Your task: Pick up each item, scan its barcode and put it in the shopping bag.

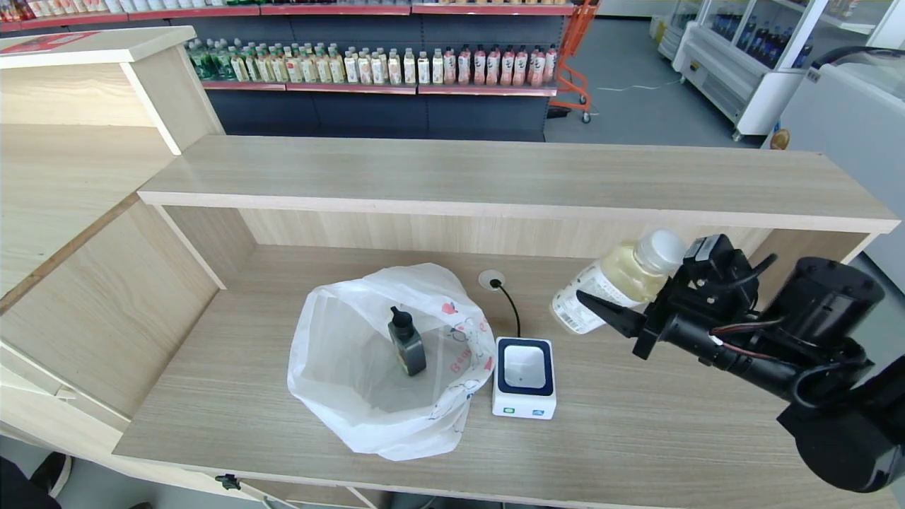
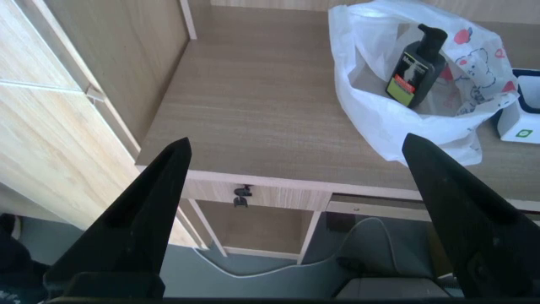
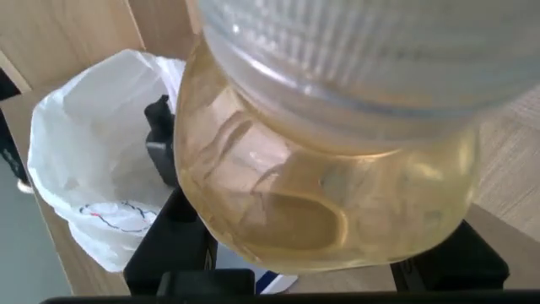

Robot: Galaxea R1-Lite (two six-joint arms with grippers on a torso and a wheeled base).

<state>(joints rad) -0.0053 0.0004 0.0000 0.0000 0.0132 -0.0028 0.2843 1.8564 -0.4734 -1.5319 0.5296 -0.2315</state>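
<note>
Your right hand [image 1: 602, 300] is clenched on a drink bottle [image 1: 615, 286] with pale yellow liquid and a white cap. It holds the bottle tilted in the air, cap toward the back wall and label end toward the scanner [image 1: 524, 377]. The bottle hangs above the surface [image 1: 636, 424], to the right of the scanner and not over its window.

The white shopping bag [image 1: 339, 396] lies open just to the left of the scanner, almost touching it. A dark pump bottle [image 1: 406, 346] already stands inside it, so I judge one item as finished.

Your left hand [image 2: 295, 228] is released and carries nothing. It hangs near the front edge of the surface, well apart from the bag.

For the drink bottle, the picking up is done. The pictures cannot tell you if its barcode was read. Because it is beside the scanner and not over the bag, I think both the scan and the placing into the bag are left.
</note>
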